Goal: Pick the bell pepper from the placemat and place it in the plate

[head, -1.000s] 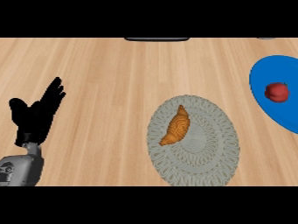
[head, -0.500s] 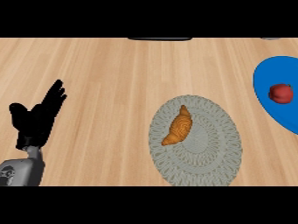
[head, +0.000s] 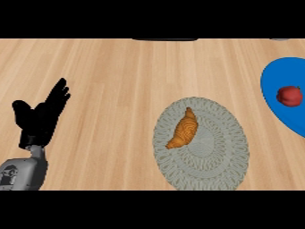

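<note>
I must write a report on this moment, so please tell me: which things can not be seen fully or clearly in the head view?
- Right robot hand: not in view at all.
- Blue plate: its right part is cut off by the right edge.
- Red bell pepper: too small to show its details.
- Dark object at the top edge: only a strip shows; what it is cannot be told.
- Left robot hand: its forearm is cut off by the lower edge.
</note>
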